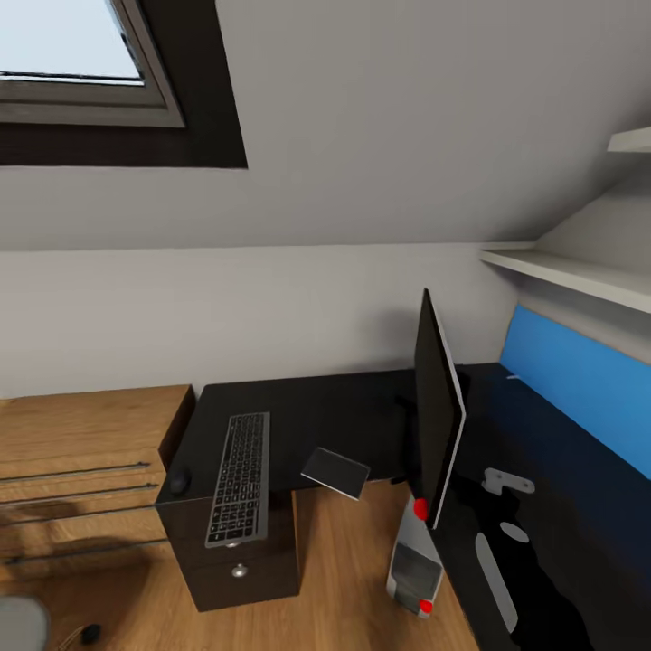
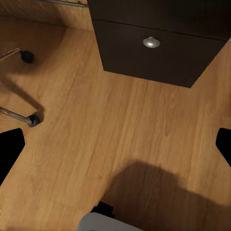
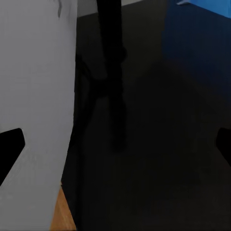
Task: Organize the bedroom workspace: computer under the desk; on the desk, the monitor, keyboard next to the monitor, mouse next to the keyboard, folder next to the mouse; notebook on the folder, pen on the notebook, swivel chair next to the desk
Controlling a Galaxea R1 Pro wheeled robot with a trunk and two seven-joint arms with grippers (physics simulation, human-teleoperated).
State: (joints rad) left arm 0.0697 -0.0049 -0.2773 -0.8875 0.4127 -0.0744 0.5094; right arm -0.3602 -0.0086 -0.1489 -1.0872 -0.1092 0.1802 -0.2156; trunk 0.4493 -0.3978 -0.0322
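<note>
Silver-grey boxy computer on woodgrain floor; slim keyboard on desk.

I am in an attic room of a home, fitted as a study corner. A sloping ceiling with a skylight rises at my eleven o'clock. A black desk at twelve carries a monitor and a keyboard; a light-wood chest stands at ten, wall shelves at two, and wood flooring lies below.
</note>
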